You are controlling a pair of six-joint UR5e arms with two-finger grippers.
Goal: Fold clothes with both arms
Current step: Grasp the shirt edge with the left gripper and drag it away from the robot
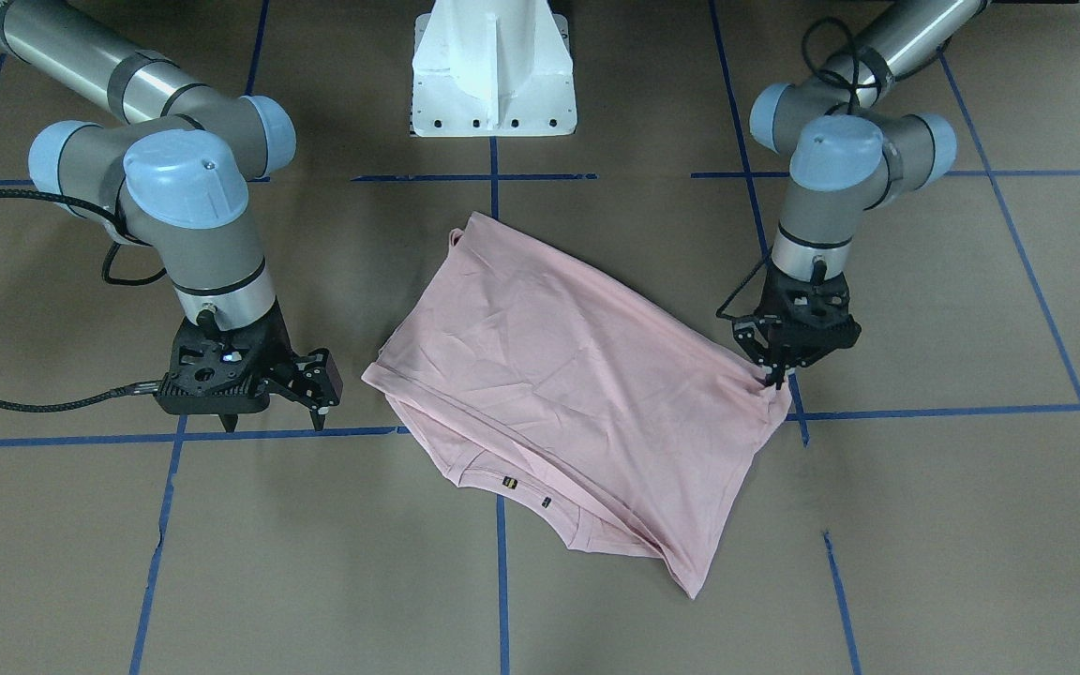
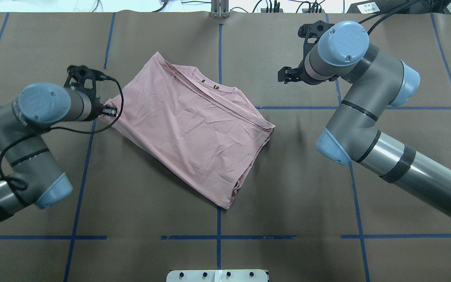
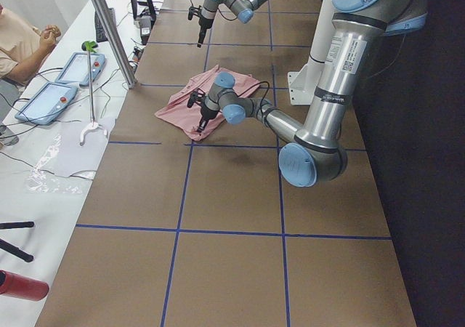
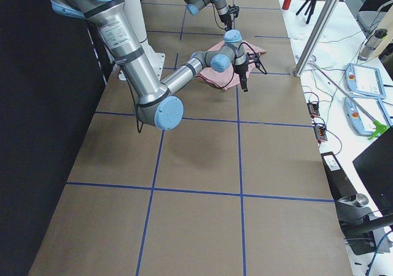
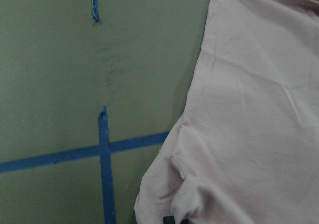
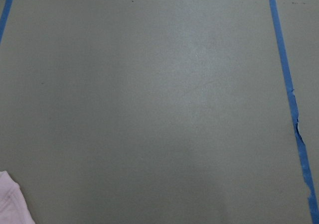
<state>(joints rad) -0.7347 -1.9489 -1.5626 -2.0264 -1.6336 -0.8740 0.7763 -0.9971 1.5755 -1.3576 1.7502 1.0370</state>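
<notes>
The clothes are one pale pink T-shirt (image 1: 577, 375), folded over and lying flat at mid-table (image 2: 194, 125). Its collar, with a small dark tag (image 1: 509, 484), faces the operators' side. My left gripper (image 1: 774, 379) is shut on the shirt's side edge, and the fabric (image 5: 189, 204) bunches up at the pinch in the left wrist view. My right gripper (image 1: 275, 424) stands open well above the table, a short way off the shirt's opposite edge, with nothing in it. The right wrist view shows bare table and a pink corner (image 6: 10, 204).
The white pedestal base (image 1: 493, 75) stands behind the shirt. Blue tape lines (image 2: 219, 219) grid the brown table. Beyond the far edge are a metal post (image 3: 109, 29), tablets (image 3: 43, 102), cables and a seated person (image 3: 18, 43).
</notes>
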